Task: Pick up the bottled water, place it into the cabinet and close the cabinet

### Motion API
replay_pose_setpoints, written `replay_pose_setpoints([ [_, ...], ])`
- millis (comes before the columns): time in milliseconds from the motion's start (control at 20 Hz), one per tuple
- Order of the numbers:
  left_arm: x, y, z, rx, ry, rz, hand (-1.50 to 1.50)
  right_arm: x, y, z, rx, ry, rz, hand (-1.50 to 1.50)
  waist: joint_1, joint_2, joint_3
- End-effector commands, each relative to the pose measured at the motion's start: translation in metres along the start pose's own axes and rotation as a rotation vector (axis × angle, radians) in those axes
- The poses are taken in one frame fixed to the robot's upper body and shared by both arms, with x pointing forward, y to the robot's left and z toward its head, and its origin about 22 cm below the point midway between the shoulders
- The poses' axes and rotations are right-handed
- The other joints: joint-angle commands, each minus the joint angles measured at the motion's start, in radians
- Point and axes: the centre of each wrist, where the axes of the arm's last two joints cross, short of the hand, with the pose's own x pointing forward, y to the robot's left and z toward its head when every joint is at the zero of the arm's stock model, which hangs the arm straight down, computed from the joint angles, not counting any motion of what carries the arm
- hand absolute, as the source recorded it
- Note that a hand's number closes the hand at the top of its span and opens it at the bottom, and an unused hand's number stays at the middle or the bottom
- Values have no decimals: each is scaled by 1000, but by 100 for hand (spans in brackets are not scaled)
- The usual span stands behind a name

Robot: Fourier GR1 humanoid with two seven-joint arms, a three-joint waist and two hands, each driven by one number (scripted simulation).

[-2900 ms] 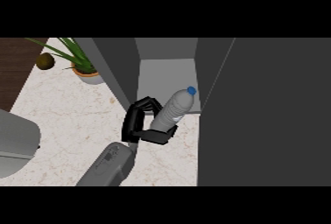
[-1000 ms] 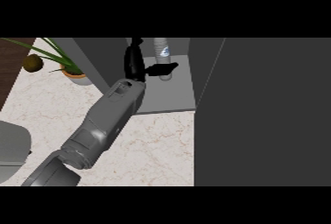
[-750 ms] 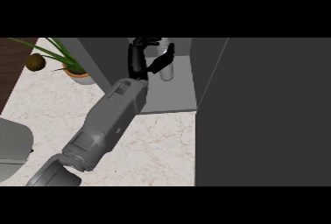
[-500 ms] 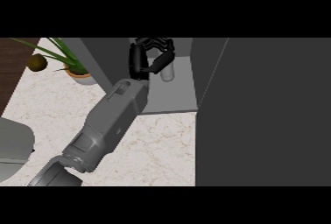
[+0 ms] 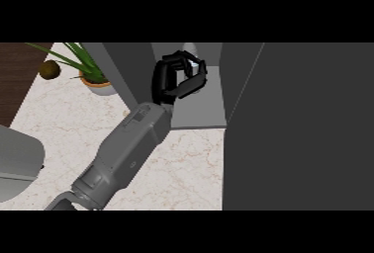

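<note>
Nearest to us, one grey forearm (image 5: 124, 153) rises from the lower left across the pale marbled table (image 5: 186, 168). Which arm it is we cannot tell for certain; it enters at the left side, so we take it for the left. No other hand shows.

On the right, the dark cabinet door (image 5: 300, 128) stands open, swung toward us, which leaves the way into the cabinet free.

Further on, the forearm reaches over the grey cabinet floor (image 5: 197, 111). The robot hand (image 5: 177, 79) is inside the opening, its black fingers curled round something pale with a trace of blue, which we judge to be the bottled water (image 5: 194, 64). Most of the bottle is hidden by the fingers. We cannot tell whether it stands on the cabinet floor or hangs above it.

Farthest back on the left, a potted plant (image 5: 91, 69) sits on the table beside the cabinet wall, well apart from the reach.

We judge that letting go and shutting the door remain.
</note>
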Motion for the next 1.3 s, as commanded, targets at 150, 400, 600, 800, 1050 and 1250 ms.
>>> replay_pose_setpoints([
  [150,-7,-18,60,-162,75,221,-150,35,7,-14,10,-42,26,-150,18,-10,0],
  [400,-18,-20,127,-225,159,289,-150,35,21,-14,-46,-36,25,-150,45,-16,-1],
  [600,-2,-11,165,-155,131,298,-150,32,17,-14,-59,-37,60,-150,64,-14,0],
  [800,8,45,206,-103,120,248,-150,30,23,-12,-56,-21,37,-150,73,-16,-1],
  [1050,23,89,241,-60,130,261,-150,30,24,-17,159,24,39,150,75,-12,-2],
  [1250,35,105,259,-102,116,260,-150,34,16,-25,409,4,101,150,92,-23,-4],
])
